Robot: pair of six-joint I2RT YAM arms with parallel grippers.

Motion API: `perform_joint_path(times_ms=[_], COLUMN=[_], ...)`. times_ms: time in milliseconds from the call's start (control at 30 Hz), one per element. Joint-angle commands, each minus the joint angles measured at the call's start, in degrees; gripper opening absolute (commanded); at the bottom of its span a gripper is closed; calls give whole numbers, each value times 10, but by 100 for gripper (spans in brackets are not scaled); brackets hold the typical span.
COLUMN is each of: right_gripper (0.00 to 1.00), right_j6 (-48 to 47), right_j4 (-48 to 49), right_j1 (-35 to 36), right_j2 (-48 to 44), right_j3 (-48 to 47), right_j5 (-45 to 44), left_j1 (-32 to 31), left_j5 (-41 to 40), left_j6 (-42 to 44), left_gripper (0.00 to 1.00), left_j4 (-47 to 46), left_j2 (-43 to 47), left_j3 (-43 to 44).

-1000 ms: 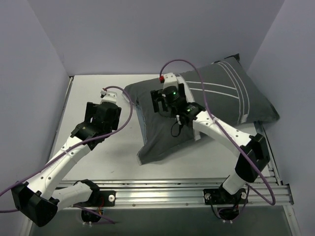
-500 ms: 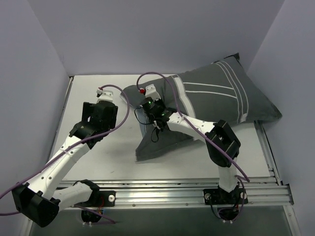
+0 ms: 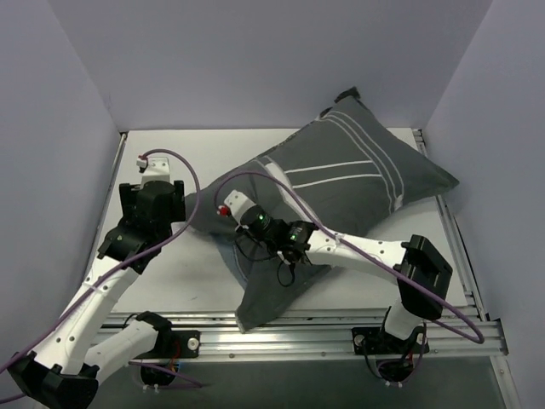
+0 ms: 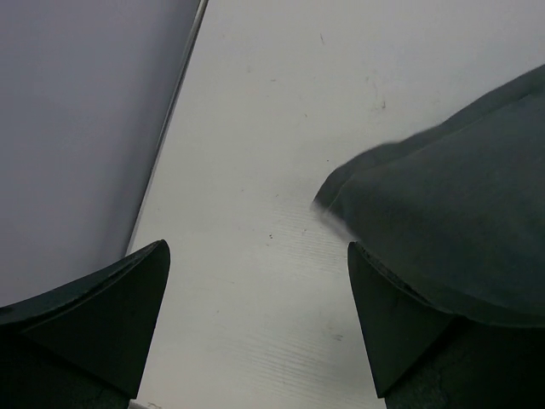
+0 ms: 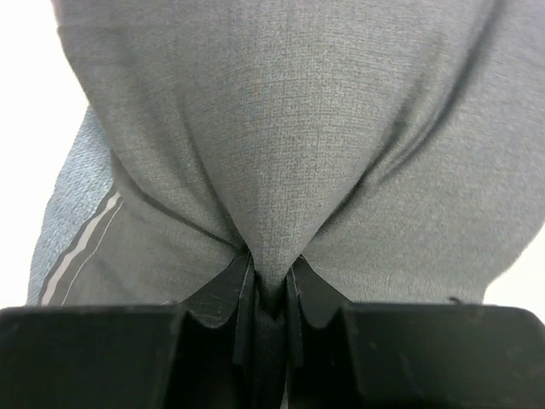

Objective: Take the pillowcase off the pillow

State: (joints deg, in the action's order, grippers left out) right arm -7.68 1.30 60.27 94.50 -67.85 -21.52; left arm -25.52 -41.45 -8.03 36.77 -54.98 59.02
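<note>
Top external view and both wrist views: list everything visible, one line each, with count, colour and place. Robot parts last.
pillowcase: one, dark grey with white stripes, bulging, lying diagonally from the back right corner toward the near centre
pillow: none showing; presumably inside the pillowcase
table: one, white, under everything
walls: three, pale lilac, at left, back and right
rail: one, silver metal, along the near edge
cables: two, purple, one looping off each arm
arms: two, white and black, based at the rail
left gripper: one, black, open over bare table beside a corner of the pillowcase
right gripper: one, black, shut on a pinch of pillowcase cloth
</note>
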Motion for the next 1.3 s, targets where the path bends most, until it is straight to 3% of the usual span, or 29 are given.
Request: perform_joint_path(times_ms=[0,300,333,367,467,500,567,667,767,867,967,1133,1267], right_gripper=[0,0,6,6,55,63,78,91,99,100,100,100,100], right_j6=[13,29,39,44,74,77,120,176,238,291,354,439,485], right_j4=[-72,-89,-91,-89,-78,-75,-65,-56,-55,-61,-61,24,118], right_j1=[71,85,85,85,74,68,38,-13,-114,-183,-300,-497,-590], right_j2=[-27,-105,-115,-123,-160,-171,-203,-243,-281,-314,-339,-365,-360], right_j3=[18,40,39,40,43,44,46,50,62,88,137,262,348], right_j5=[171,274,269,259,232,231,222,220,217,185,204,386,512], left_j1=[10,13,13,13,13,13,13,13,13,13,13,13,13], left_j5=[28,103,112,118,145,150,160,183,201,222,250,281,300], left_j6=[-4,-11,-14,-14,-19,-21,-23,-26,-30,-35,-39,-50,-53], left_gripper=[94,94,94,94,94,94,94,94,94,94,94,94,94], left_j4=[-63,-67,-67,-66,-65,-65,-65,-62,-58,-57,-51,-39,-38], left_j2=[31,17,15,13,6,1,-4,-15,-28,-41,-61,-94,-106], left_j3=[-7,-8,-7,-6,-4,-2,-2,-1,2,5,11,21,22])
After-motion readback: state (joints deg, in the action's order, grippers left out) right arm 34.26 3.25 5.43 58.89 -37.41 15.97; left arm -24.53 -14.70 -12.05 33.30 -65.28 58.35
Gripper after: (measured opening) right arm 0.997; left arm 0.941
